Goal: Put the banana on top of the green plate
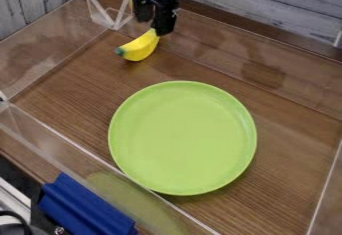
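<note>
- Overhead, we saw the gripper (pixel 156 21) hanging near the far edge of the wooden table (pixel 287 99), pointing down, its dark fingers spread wide with nothing between them.
- We found the banana (pixel 139 46) lying flat on the wood just below and to the left of the fingertips as the camera showed it; we could not tell whether the nearest finger touched its upper end.
- We noted that the banana was yellow and curved, with its greenish tip away from the gripper.
- We saw the green plate (pixel 182 137) resting on the table in the middle of the view, closer to the camera than the banana and well apart from it, with its face bare.
- We made out clear plastic walls (pixel 40 49) bounding the table on the left and along the near side.
- We also noticed a blue object (pixel 83 212) at the bottom left corner, outside the near wall; we could not identify it.
</note>
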